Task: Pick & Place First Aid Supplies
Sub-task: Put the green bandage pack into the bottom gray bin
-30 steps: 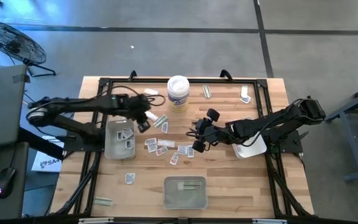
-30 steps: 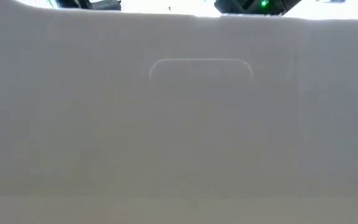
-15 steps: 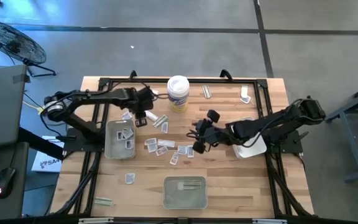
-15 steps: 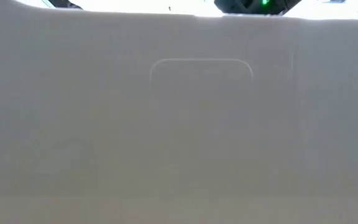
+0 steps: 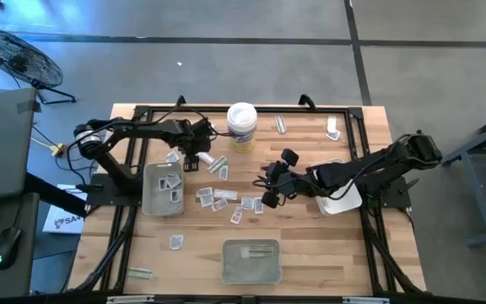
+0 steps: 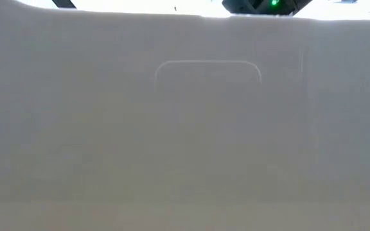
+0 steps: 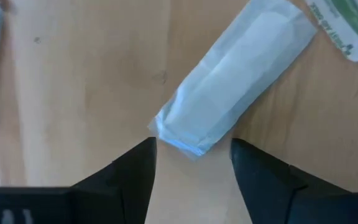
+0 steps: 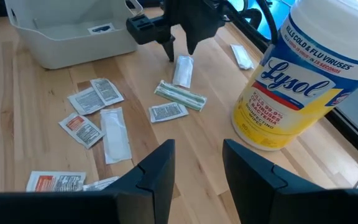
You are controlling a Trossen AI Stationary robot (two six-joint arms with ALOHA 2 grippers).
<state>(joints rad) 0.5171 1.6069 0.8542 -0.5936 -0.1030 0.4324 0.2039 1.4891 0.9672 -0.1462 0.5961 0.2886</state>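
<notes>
On the worktop (image 5: pixel 310 253), what I see:
Left end effector (image 7: pixel 191 163): fingers spread, tips straddling the end of a pale strip wrapper (image 7: pixel 229 84), not pinching it.
Strip wrapper: flat on the wood, just beside the Lysol tub (image 8: pixel 294 74).
Right end effector (image 8: pixel 197 163): fingers apart, empty, over the scattered packets (image 8: pixel 95 115).
Tray (image 8: pixel 61 37): beyond the packets.
</notes>
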